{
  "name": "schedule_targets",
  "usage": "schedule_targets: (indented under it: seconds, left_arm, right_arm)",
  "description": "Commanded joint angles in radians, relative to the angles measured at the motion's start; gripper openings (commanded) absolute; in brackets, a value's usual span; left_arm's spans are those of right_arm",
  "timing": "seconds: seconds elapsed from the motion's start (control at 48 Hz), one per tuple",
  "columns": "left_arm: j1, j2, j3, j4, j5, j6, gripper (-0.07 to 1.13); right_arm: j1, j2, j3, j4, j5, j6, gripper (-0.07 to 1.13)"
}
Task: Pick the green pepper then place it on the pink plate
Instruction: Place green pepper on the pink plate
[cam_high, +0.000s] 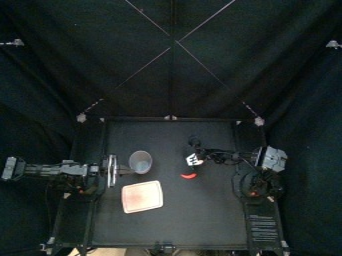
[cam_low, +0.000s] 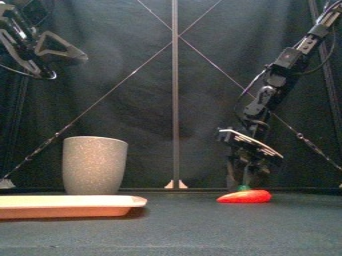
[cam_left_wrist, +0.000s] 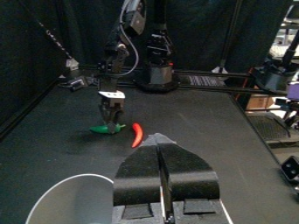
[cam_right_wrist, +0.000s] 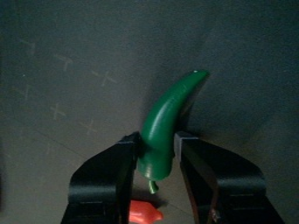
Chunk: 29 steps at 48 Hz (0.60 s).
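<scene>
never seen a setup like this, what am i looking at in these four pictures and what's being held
Two black robot arms work at a small black table. One picture looks down from above, one looks level from the table's front edge, and two come from cameras on the arms' wrists. On the table are a grey cup, a flat pink plate, a red pepper and a green pepper. The right gripper is down at the table, jaws pinching the green pepper's end. The left gripper hangs raised at the left, jaws shut, holding nothing.
</scene>
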<state>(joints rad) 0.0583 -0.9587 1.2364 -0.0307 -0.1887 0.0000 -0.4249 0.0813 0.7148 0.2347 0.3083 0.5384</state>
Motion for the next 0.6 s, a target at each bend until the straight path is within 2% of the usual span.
schedule_targets:
  seconds: [0.021, 0.188, 0.333, 0.417, 0.604]
  left_arm:
    - [0.003, 0.005, -0.011, -0.006, -0.003, -0.002, 0.03]
    - [0.003, 0.005, -0.012, -0.008, -0.003, -0.002, 0.03]
    - [0.006, 0.005, -0.014, -0.008, -0.006, 0.0, 0.03]
    - [0.012, 0.005, -0.015, -0.008, -0.009, 0.002, 0.03]
    - [0.025, 0.005, -0.02, -0.006, -0.012, 0.002, 0.03]
  right_arm:
    - [0.038, -0.032, -0.038, -0.023, 0.002, -0.005, 0.72]
    - [0.135, -0.077, -0.106, -0.08, 0.006, 0.005, 0.72]
    - [0.258, -0.083, -0.192, -0.114, 0.0, 0.002, 0.72]
    - [0.328, -0.063, -0.244, -0.143, -0.006, 0.002, 0.72]
    - [0.428, 0.026, -0.342, -0.15, -0.052, 0.005, 0.72]
